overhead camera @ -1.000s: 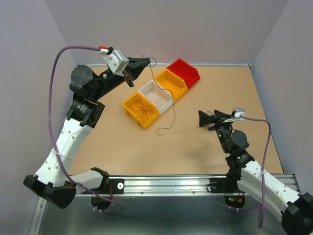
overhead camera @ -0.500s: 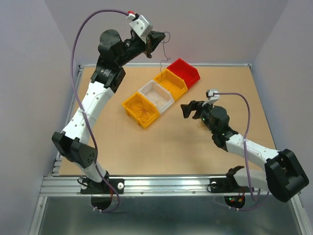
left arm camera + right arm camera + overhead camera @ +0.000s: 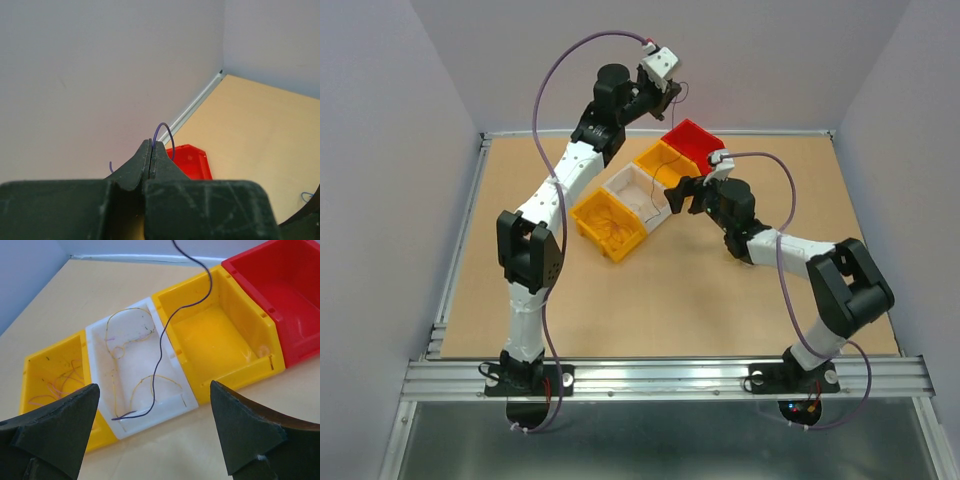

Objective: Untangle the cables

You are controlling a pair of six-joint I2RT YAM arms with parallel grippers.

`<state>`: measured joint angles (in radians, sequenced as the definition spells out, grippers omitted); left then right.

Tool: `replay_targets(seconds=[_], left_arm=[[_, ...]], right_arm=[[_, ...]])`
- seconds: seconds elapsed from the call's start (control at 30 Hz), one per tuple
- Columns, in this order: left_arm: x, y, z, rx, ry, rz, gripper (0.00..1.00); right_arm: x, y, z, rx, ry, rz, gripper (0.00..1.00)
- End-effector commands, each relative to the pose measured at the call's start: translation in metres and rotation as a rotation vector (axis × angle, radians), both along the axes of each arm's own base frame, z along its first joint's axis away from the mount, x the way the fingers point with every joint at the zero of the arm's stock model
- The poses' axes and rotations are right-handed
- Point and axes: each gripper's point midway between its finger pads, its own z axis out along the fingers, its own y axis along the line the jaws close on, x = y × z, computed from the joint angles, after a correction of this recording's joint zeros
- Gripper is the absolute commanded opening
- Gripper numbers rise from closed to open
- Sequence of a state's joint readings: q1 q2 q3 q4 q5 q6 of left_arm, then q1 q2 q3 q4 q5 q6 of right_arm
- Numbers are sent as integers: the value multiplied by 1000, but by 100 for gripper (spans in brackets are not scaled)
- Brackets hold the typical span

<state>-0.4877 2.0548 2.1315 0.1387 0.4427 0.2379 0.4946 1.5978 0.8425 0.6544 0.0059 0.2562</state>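
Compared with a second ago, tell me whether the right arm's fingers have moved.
Yes. The right fingers have swung left and farther out, from bare table to the right-hand edge of the white bin.

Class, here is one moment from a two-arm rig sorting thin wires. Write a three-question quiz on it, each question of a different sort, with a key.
1. True or false: the left pincer is shut on a purple wire.
2. Fill the gap: the wire's lower end lies in the ____ bin.
3. Choose one: the right pincer is A) open, B) shut on the wire, C) shut on a bin.
Key: 1 true; 2 white; 3 A.
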Motion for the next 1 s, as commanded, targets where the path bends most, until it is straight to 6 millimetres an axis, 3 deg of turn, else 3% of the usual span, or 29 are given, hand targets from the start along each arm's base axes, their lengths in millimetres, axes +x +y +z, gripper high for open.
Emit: replay_targets(seconds=[0.0,0.1,0.13,0.17,0.2,0.3,0.4,0.53,0.67,0.97], left_arm=[[-20,27,113,-151,-244,88,0],[-23,45,134,-187,-278,165,0],[-30,58,149,-204,-310,211,0],[-35,65,157,-215,-325,235,0],[-49,76,172,-232,-356,252,0],[-71,97,193,-248,-423,304,0],[-101,131,227,-313,-476,399,0],[-118,152,242,-322,-520,455,0],[-127,157,242,-329,-530,458,0],[-143,154,245,-360,-531,396,0]], right_arm=[[31,10,14,21,-50,79,95],[50,19,-6,-17,-35,125,94],[52,23,-12,-35,-30,142,94],[56,25,-27,-57,-9,155,94],[62,31,-21,-72,-32,178,94],[67,38,-38,-109,-6,218,94],[72,46,-42,-133,-13,264,93],[68,59,-54,-122,7,340,91],[59,76,-69,-135,35,402,89],[0,115,-77,-148,53,487,87]])
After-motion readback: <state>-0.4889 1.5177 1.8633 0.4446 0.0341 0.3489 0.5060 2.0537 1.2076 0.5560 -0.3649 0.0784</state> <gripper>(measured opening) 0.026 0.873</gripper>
